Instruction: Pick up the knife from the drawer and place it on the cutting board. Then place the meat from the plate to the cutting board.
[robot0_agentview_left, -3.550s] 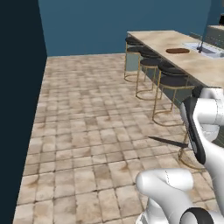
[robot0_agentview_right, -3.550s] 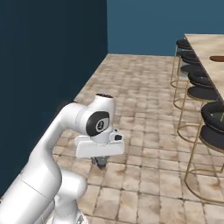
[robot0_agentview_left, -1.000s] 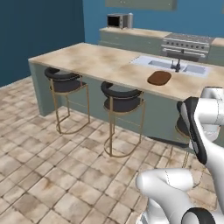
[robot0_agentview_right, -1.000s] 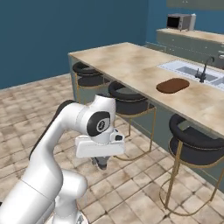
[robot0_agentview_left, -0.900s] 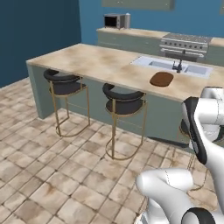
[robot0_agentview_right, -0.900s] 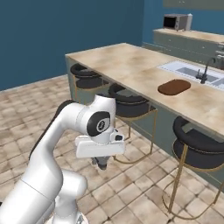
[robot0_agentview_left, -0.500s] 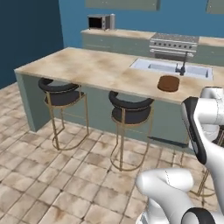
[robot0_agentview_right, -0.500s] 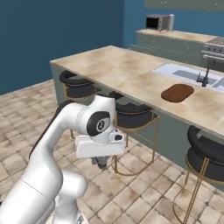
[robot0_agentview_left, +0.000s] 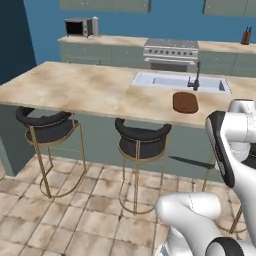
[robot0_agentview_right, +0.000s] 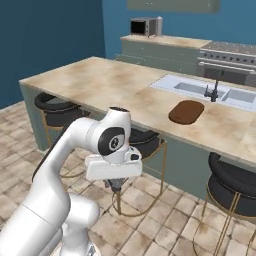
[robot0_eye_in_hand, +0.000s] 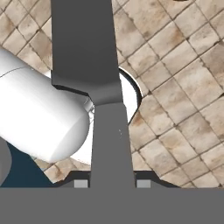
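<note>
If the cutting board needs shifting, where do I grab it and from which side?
Probably the cutting board at its rounded end nearest the stools, pinched across its width from above: it lies flat on the counter, leaving no gap underneath. The gripper is shut on the knife, so free it first.
</note>
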